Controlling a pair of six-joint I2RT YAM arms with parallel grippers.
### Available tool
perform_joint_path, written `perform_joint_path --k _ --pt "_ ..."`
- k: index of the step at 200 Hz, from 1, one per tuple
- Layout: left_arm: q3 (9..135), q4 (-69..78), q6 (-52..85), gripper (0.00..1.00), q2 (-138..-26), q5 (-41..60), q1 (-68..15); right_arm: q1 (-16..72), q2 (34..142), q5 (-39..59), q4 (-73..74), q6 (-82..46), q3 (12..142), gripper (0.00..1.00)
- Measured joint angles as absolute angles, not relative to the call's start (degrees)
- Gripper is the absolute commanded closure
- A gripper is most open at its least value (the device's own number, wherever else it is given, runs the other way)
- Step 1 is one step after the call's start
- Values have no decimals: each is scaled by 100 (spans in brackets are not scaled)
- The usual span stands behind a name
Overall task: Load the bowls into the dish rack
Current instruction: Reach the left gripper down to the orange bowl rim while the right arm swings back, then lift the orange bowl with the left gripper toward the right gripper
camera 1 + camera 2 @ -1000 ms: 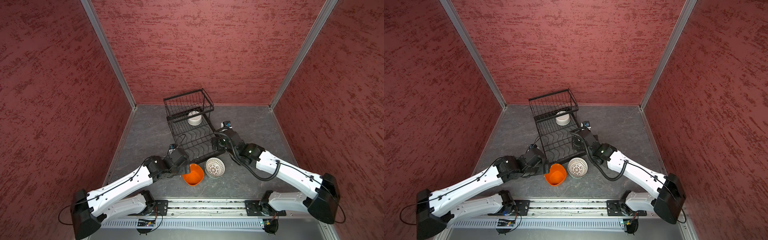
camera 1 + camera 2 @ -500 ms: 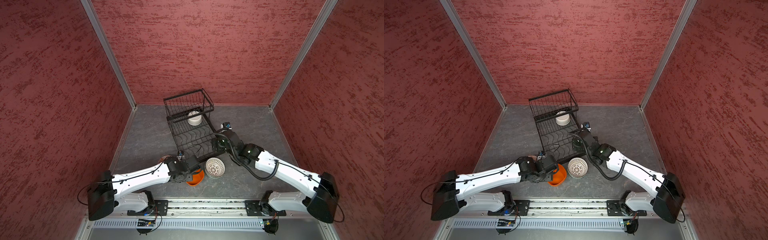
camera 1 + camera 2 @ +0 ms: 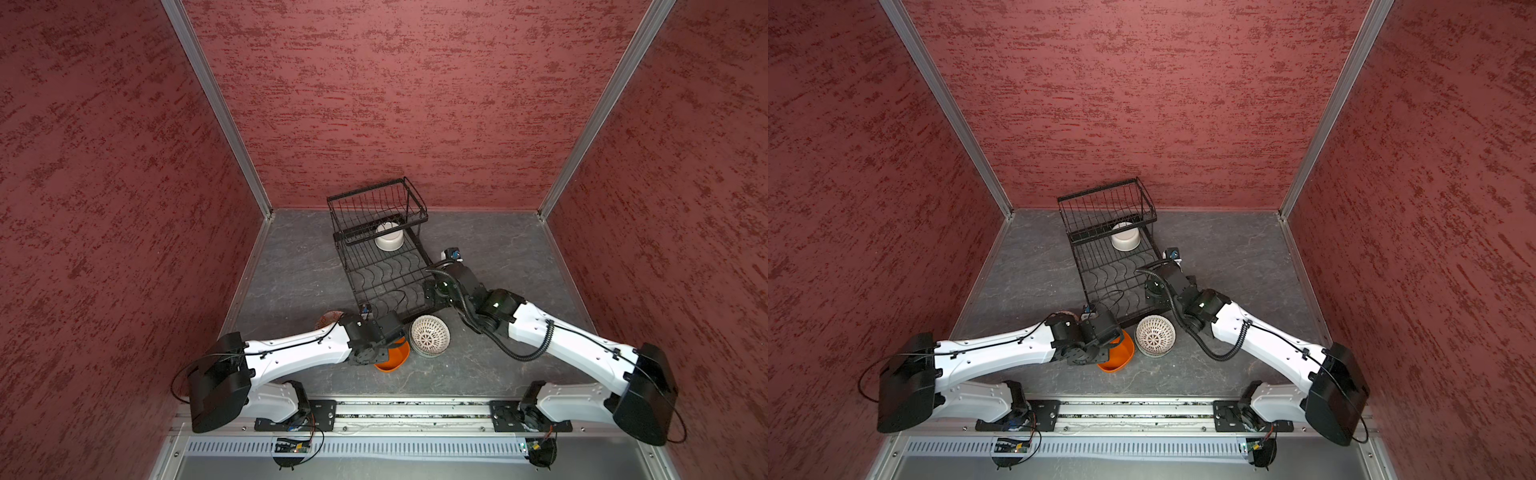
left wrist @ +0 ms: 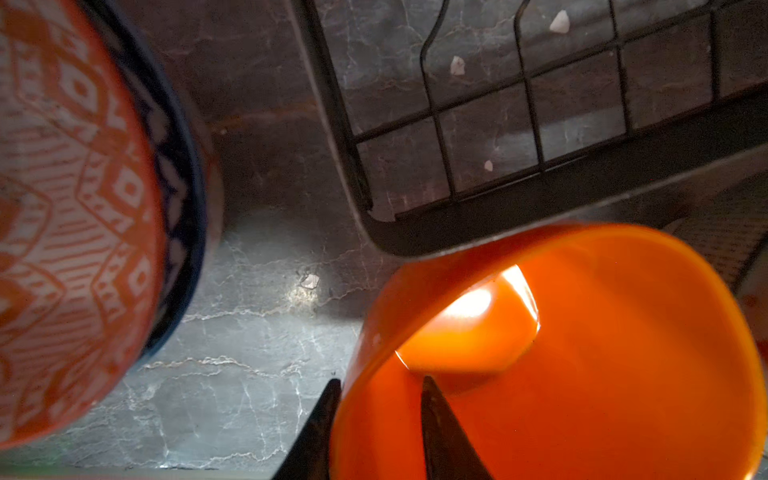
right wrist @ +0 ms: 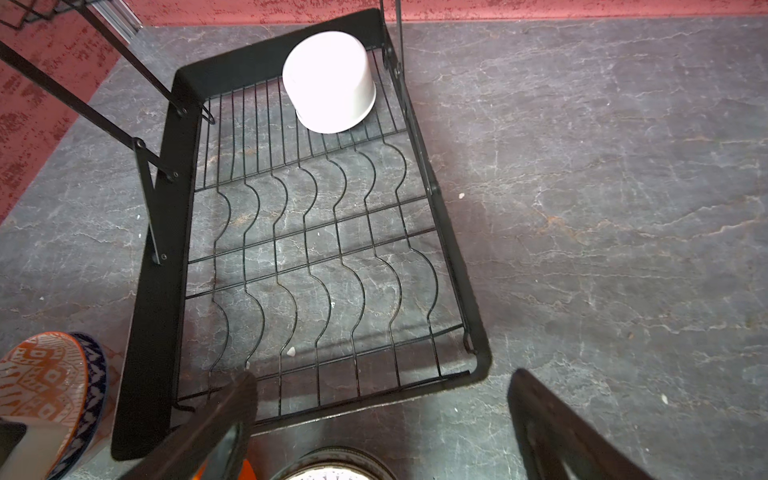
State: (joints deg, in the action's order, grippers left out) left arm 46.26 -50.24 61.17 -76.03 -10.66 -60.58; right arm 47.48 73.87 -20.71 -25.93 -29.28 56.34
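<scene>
The left hand [image 4: 380,380] is closing on the orange bowl [image 3: 392,359]: in the left wrist view one finger [image 4: 320,419] is outside the bowl's wall and the other inside, not yet pinching the rim. In both top views that bowl stands tilted on the grey counter [image 3: 291,270] at lower centre of the frame, just below the near end of the black wire dish rack [image 3: 386,274]. Just to its right sits a white lattice-patterned bowl [image 3: 430,336], which looks nested in a second bowl. Left of the arm's wrist, partly hidden, is an orange-and-white patterned bowl with a dark blue rim [image 3: 330,319]. A plain white bowl [image 3: 389,239] rests on the rack's base at its upper end, under the raised basket. The right hand [image 5: 382,376] hovers over the rack's lower right corner with its fingers spread wide and nothing between them.
</scene>
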Motion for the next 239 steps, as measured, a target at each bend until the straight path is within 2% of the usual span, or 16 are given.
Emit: perform_joint_path --k 75,132,193,239 --pt "4331 -4862 6099 100 -7384 -1057 -6104 4748 7605 -2036 -2545 -2930 5634 5" --pt "4285 -5054 6073 100 -6757 -1273 -6246 4748 7651 -1806 -2499 -2915 5636 5" --pt "4285 -5341 5983 100 -5352 -1824 -6263 4678 7605 -1044 -2355 -2895 5651 5" --pt "4285 -5218 5533 100 -4661 -1627 -5253 4510 7297 -226 -2045 -2891 5651 4"
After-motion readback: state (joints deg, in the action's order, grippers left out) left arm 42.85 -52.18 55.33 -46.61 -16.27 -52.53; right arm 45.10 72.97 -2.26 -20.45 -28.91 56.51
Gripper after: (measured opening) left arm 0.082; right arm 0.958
